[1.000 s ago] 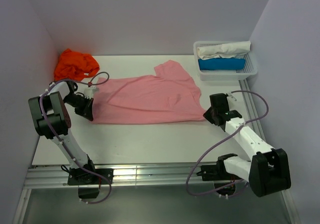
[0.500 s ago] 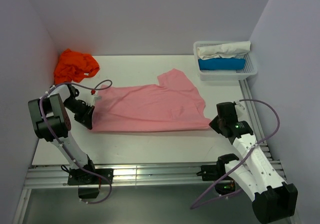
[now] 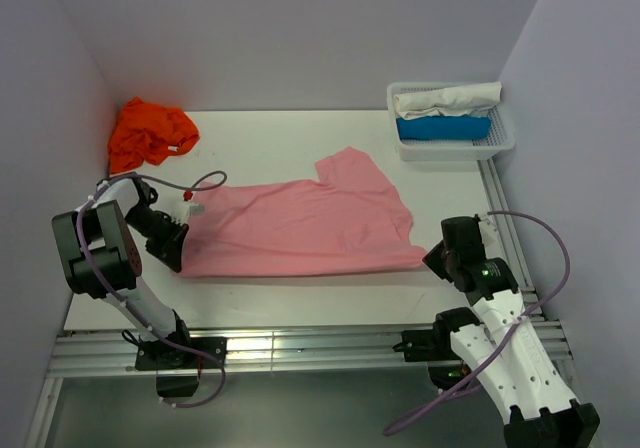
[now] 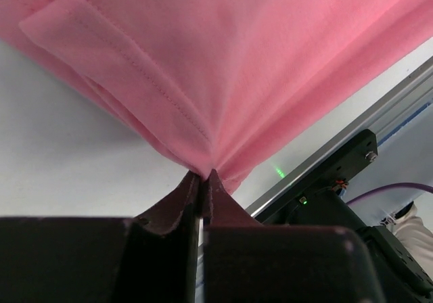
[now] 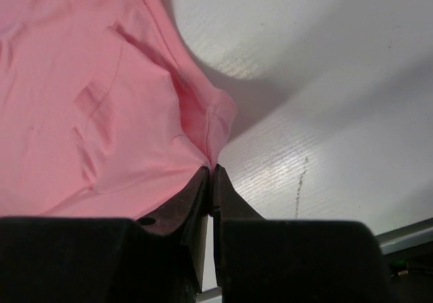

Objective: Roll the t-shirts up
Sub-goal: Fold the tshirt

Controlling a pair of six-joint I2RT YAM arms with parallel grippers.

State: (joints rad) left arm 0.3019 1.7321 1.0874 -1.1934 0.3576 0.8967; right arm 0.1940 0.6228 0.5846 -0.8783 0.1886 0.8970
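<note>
The light pink t-shirt (image 3: 300,223) lies spread flat across the middle of the table, stretched between my two grippers. My left gripper (image 3: 178,258) is shut on its near left corner, seen pinched in the left wrist view (image 4: 203,173). My right gripper (image 3: 432,261) is shut on its near right corner, pinched in the right wrist view (image 5: 212,168). The pink cloth shows in both wrist views (image 4: 223,53) (image 5: 81,100). The bright orange t-shirt (image 3: 150,131) lies crumpled at the back left corner.
A white lattice basket (image 3: 505,140) at the back right holds a rolled white cloth (image 3: 447,99) and a rolled blue cloth (image 3: 443,127). Walls close in the left, back and right. An aluminium rail (image 3: 300,346) runs along the table's near edge.
Both grippers have moved toward the near edge, dragging the pink t-shirt with them. The right arm has drawn back the most.
</note>
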